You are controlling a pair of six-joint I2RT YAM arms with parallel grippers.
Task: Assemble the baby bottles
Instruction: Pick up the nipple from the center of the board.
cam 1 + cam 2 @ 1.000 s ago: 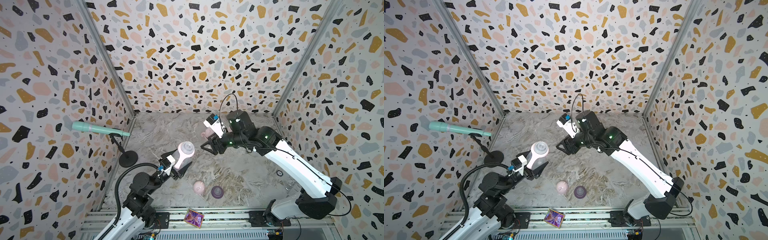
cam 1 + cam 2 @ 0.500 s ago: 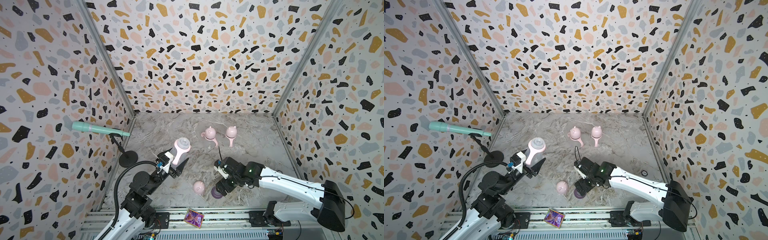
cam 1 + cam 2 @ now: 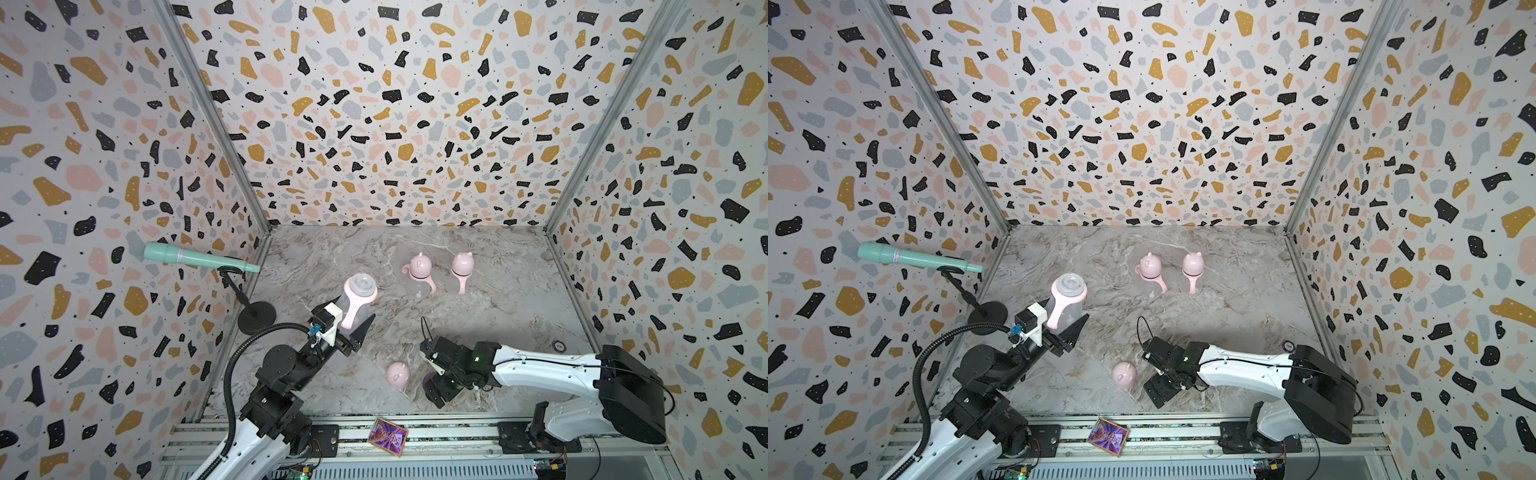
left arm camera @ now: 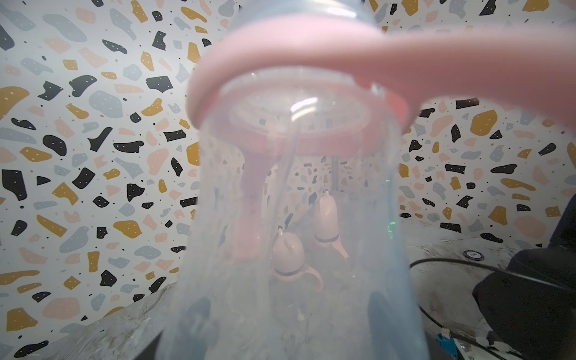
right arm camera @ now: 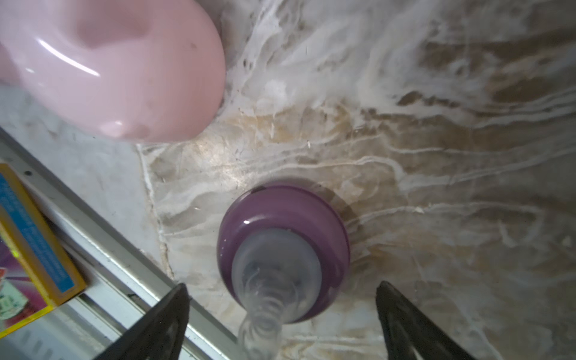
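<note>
Purple teat ring [image 5: 280, 218] stands on the bench [image 3: 498, 291] between the wide-spread jaws of the right claw [image 5: 282, 297], touching neither. A pink dome cap [image 5: 124, 71] lies just beside it. The left claw [image 3: 353, 322] grips a clear bottle [image 3: 357, 299], raised. Two capped bottles [image 3: 419, 274] stand well behind.

Both top views are bright, evenly lit and sharp; the walls [image 3: 374, 124] splay outward toward the edges. A soft shadow lies on the bench [image 3: 498, 291] on the far side of the right arm [image 3: 540, 370]. In the left wrist view the bottle [image 4: 296, 233] and its pink collar [image 4: 343, 56] are blurred, while the walls behind are crisp. In the right wrist view glare streaks the pink cap [image 5: 118, 68]. The purple teat ring [image 5: 280, 212] and the dark fingers [image 5: 156, 327] of the right claw [image 5: 282, 285] look soft.
</note>
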